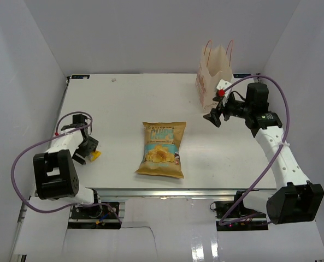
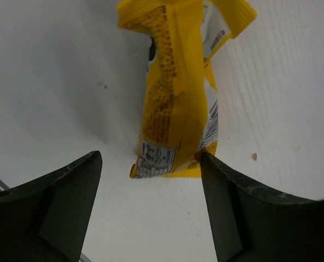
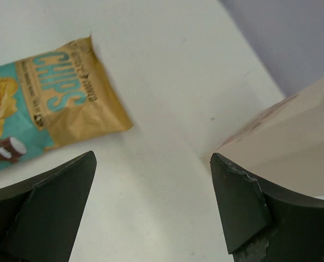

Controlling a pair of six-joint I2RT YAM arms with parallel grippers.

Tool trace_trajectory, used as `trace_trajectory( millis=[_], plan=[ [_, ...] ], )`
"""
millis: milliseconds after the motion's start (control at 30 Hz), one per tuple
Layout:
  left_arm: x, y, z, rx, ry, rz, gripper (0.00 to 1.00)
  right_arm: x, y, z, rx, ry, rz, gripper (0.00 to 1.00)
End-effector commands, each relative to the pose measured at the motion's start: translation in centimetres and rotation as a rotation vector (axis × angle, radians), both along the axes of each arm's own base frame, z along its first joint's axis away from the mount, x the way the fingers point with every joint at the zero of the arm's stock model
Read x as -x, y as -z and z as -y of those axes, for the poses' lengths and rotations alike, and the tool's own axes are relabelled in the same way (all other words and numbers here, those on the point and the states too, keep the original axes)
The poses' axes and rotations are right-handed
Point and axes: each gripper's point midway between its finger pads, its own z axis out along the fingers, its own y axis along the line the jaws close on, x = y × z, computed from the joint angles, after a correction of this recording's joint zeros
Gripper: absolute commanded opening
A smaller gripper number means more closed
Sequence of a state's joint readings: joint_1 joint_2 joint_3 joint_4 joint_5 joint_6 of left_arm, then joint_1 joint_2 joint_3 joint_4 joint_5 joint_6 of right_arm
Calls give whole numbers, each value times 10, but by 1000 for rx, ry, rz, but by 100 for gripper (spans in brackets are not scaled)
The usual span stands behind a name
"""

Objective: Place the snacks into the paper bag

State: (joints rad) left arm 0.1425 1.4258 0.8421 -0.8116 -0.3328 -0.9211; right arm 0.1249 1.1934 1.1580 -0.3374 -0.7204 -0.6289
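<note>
The paper bag point(image 1: 213, 76) stands upright at the back right of the table, cream with pink loop handles and reddish print. The large yellow-and-blue chips bag point(image 1: 162, 149) lies flat mid-table. My right gripper point(image 1: 216, 115) hovers open just in front of the paper bag, nothing between its fingers. Its wrist view has the chips bag point(image 3: 47, 103) at upper left, the paper bag point(image 3: 293, 142) at right, and the gripper point(image 3: 152, 155) over bare table. My left gripper point(image 1: 88, 150) is open at the near left, beside a small yellow packet point(image 1: 95, 155). The packet point(image 2: 178, 93) lies just ahead of the open gripper point(image 2: 149, 155).
White walls point(image 1: 36, 82) close in the table on the left, back and right. Purple cables point(image 1: 19, 164) loop beside both arms. The table's near edge point(image 1: 167, 191) runs just in front of the chips bag.
</note>
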Motion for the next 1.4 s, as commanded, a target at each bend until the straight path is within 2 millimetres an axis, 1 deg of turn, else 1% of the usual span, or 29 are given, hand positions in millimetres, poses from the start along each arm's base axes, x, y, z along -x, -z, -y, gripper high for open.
trace_trajectory(
  millis=[0, 33, 67, 133, 167, 267, 300, 333, 400, 433, 500, 533, 567, 633, 667, 700, 733, 767, 800, 833, 867, 900, 933, 1033, 1100, 1167, 1300, 1333, 1367],
  plan=[
    [-33, -2, -15, -35, 61, 48, 83, 16, 17, -5, -14, -57, -55, 91],
    [-36, 6, -15, -26, 75, 32, 79, 17, 17, -5, -16, -59, -55, 91],
    [-47, 7, -15, -6, 105, 58, 66, 19, 17, -6, -21, -67, -60, 91],
    [-56, 12, -14, 19, 125, 68, 53, 21, 18, -8, -29, -79, -68, 91],
    [-59, 11, -13, 27, 140, 71, 39, 22, 17, -9, -35, -83, -72, 92],
    [-71, 4, -5, 68, 177, 118, 25, 28, 15, -13, -52, -115, -88, 92],
    [-73, 2, 2, 101, 206, 137, 24, 30, 15, -15, -57, -129, -92, 92],
    [-80, -10, 6, 108, 230, 195, 22, 37, 15, -19, -72, -166, -114, 92],
    [-87, -22, 18, 148, 309, 271, 17, 45, 12, -25, -82, -229, -114, 92],
    [-97, -32, 41, 243, 392, 366, 16, 52, 9, -31, -104, -278, -125, 93],
    [-106, -64, 69, 329, 526, 529, 15, 64, 13, -44, -111, -343, -176, 93],
    [-109, -80, 96, 428, 638, 642, 15, 71, 10, -58, -106, -385, -187, 93],
    [-109, -102, 117, 469, 730, 733, 15, 72, 15, -66, -104, -398, -224, 94],
    [-113, -135, 149, 522, 873, 891, 15, 74, 12, -81, -130, -395, -310, 95],
    [-100, -147, 183, 607, 1005, 929, 15, 80, 11, -95, -142, -414, -350, 95],
    [-98, -159, 198, 628, 1071, 977, 15, 71, 10, -105, -167, -405, -372, 96],
    [-92, -171, 221, 658, 1166, 1027, 15, 71, 9, -116, -215, -347, -498, 97],
    [-77, -181, 252, 733, 1280, 1035, 15, 64, 4, -123, -245, -307, -537, 98],
    [-73, -185, 266, 750, 1329, 1042, 15, 54, 10, -132, -268, -258, -600, 98],
    [-62, -188, 291, 785, 1409, 1043, 15, 44, 6, -143, -321, -179, -667, 98],
    [-57, -189, 302, 804, 1454, 1043, 15, 36, -3, -149, -347, -151, -673, 97],
    [-57, -192, 312, 814, 1484, 1049, 15, 24, 4, -157, -352, -96, -705, 96],
    [-49, -193, 327, 842, 1526, 1043, 15, 20, 3, -161, -375, -72, -751, 95],
    [-41, -191, 350, 883, 1576, 1036, 16, 5, 0, -170, -409, -41, -789, 94],
    [-37, -190, 359, 899, 1592, 1030, 16, 0, 8, -171, -418, 0, -827, 95],
    [-34, -191, 369, 914, 1613, 1029, 16, 1, 16, -171, -418, 23, -865, 96],
    [-34, -193, 376, 921, 1627, 1032, 17, 17, 33, -173, -433, 20, -971, 100],
    [-35, -196, 377, 921, 1629, 1038, 17, 19, 34, -174, -432, 19, -976, 100],
    [-35, -196, 378, 925, 1632, 1037, 17, 21, 35, -174, -433, 20, -977, 96]
  ],
)
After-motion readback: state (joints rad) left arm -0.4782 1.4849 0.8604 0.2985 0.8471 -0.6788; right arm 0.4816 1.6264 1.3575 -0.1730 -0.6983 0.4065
